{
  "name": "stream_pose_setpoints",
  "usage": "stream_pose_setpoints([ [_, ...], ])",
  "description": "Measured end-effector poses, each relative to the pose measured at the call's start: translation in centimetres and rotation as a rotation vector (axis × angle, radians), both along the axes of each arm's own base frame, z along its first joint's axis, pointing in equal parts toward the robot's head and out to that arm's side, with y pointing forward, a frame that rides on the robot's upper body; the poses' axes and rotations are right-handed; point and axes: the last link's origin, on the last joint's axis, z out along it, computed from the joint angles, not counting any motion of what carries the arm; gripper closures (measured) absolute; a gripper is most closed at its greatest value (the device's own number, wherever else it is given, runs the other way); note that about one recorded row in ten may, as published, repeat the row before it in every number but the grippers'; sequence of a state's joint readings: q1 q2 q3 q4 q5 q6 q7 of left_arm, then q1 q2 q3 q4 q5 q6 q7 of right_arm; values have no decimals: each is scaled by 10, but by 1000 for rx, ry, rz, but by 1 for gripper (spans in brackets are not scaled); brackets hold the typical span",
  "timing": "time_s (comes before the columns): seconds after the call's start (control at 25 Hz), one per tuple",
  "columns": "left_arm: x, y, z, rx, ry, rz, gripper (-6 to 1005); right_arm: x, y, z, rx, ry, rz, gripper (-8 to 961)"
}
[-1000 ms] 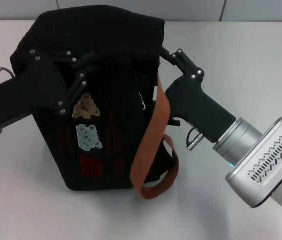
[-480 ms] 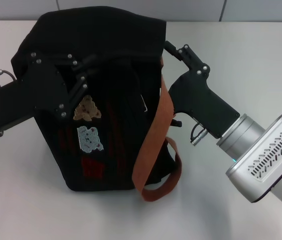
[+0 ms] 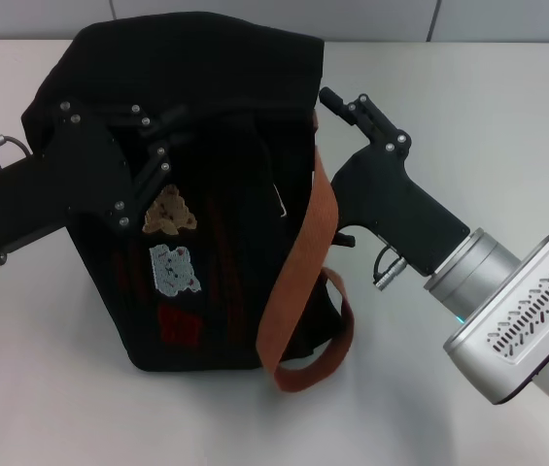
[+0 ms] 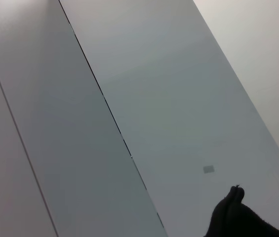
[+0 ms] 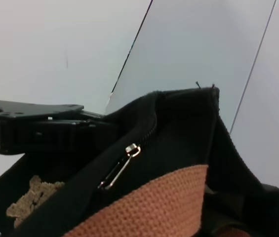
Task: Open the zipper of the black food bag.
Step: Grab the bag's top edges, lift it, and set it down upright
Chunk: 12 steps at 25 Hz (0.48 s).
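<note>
The right gripper (image 3: 325, 95) sat just beside the upper right corner of the black food bag (image 3: 206, 126), its slim fingers pointing at the rim from the right; they were parted, and no contact with the fabric was evident from the head view. The left gripper (image 3: 162, 131) lay across the bag's upper front, its linkage over the dark fabric above the tan bear patch (image 3: 169, 211); it appeared clamped on the bag's fabric near the top. From the right wrist view, the zipper (image 5: 144, 140) ran along the bag's top rim, with its silver pull tab (image 5: 121, 168) hanging down at a slant, untouched. A rust-brown strap (image 3: 303, 272) draped down the bag's right side and looped onto the table (image 3: 468, 107). The bag stood upright near the middle of the table, with a pale-blue bear patch (image 3: 174, 269) and a red mark (image 3: 181, 324) below the tan one.
</note>
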<state>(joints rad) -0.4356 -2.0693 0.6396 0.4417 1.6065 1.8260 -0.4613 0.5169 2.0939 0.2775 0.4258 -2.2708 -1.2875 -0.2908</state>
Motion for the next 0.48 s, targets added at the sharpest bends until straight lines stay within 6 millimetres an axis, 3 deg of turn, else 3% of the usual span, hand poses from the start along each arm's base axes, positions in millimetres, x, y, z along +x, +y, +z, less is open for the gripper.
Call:
stream_pose_setpoints([
  [0.12,0,0,0,0,1,0,925,0,0,0,0,1,0,121],
  [0.48,-1,0,-1,1,3,5,925,0,-6,5,34,25,16,476],
])
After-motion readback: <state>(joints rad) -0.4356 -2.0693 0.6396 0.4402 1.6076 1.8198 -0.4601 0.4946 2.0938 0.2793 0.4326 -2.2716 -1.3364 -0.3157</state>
